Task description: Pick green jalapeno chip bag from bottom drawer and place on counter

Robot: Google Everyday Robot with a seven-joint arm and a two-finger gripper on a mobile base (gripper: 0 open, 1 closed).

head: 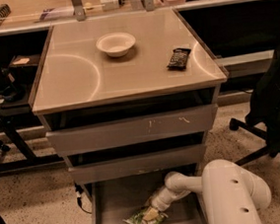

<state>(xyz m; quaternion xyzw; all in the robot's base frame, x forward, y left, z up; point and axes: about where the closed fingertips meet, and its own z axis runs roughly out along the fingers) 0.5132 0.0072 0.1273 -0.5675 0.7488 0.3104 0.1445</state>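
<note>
Lying flat on the floor of the bottom drawer point(113, 205), toward its front: the green jalapeno chip bag point(144, 221), touched at its upper right edge by the gripper point(157, 207), reaching into the drawer from the right. Possible trouble from here: crinkled foil slipping out of a shallow hold on the lift, or catching on the two drawer fronts point(132, 129) overhanging the bottom drawer on the way up to the counter point(78, 85). Cannot tell whether clamped on the bag or merely resting against it, with the tip masked by the white arm point(232, 199); bottom drawer's front edge cut off below.
</note>
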